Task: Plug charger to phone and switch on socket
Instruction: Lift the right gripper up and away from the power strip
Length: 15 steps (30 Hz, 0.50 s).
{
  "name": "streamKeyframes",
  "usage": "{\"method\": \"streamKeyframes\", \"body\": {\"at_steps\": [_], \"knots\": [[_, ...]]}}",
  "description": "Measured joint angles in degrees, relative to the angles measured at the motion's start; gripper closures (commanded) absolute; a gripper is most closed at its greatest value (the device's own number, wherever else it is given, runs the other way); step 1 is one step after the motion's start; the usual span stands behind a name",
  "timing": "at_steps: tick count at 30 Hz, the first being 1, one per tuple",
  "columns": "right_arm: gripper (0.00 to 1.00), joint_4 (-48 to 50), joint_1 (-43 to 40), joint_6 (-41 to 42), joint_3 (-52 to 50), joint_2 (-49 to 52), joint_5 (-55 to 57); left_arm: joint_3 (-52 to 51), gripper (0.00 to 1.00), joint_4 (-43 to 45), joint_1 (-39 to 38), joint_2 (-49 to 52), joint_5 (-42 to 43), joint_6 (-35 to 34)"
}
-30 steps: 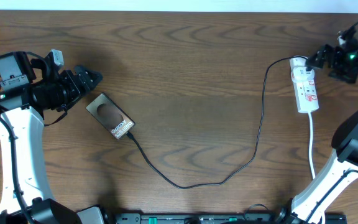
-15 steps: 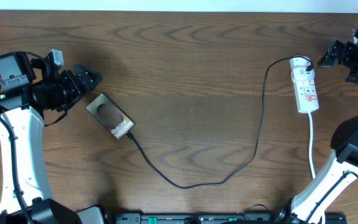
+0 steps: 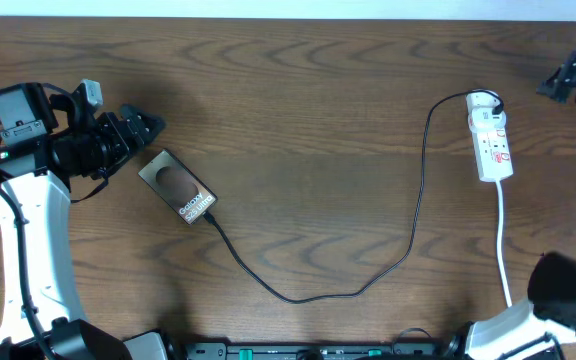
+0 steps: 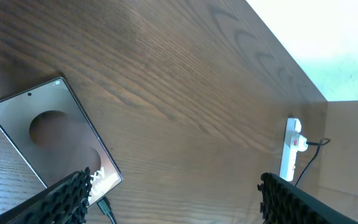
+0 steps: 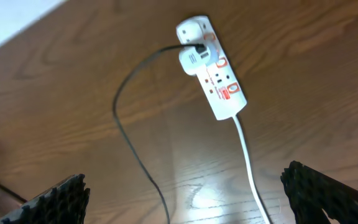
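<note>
The left gripper [image 3: 148,127] hovers at the left of the overhead frame, just up and left of the phone [image 3: 177,186], not touching it. Its wrist view shows the two fingers spread wide at the bottom corners of the picture, with the phone by the left finger and the socket by the right one.

The phone lies flat and slanted on the brown table [image 3: 298,120], left of centre, with its dark circle and white lettering facing up. The charger [image 3: 308,299] meets the phone's lower-right short edge. From there it sags towards the bottom of the frame, then climbs on the right side to the top end of the socket [image 3: 491,137]. I cannot tell for sure from here whether the tip is fully seated in the phone.

The socket lies in the upper right, nearly upright in the frame, with a white adapter [image 5: 194,61] plugged in near its top. Red markings show lower down the strip, but I cannot make out the switch's position. The white cord [image 3: 503,240] runs from the socket's lower end down to the bottom edge.

The right gripper [image 3: 560,80] is at the upper right edge, well clear of the socket. Its fingers are wide apart and hold nothing.
</note>
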Motion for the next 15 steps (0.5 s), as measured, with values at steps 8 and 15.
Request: {"method": "streamKeyframes", "body": {"at_steps": [8, 15], "knots": [[0.01, -0.15, 0.00, 0.46, 0.02, -3.23, 0.07, 0.00, 0.15, 0.02, 0.00, 0.00, 0.00, 0.00], [0.01, -0.15, 0.00, 0.48, 0.02, -3.19, 0.09, 0.00, 0.15, 0.02, 0.00, 0.00, 0.00, 0.00]]}}
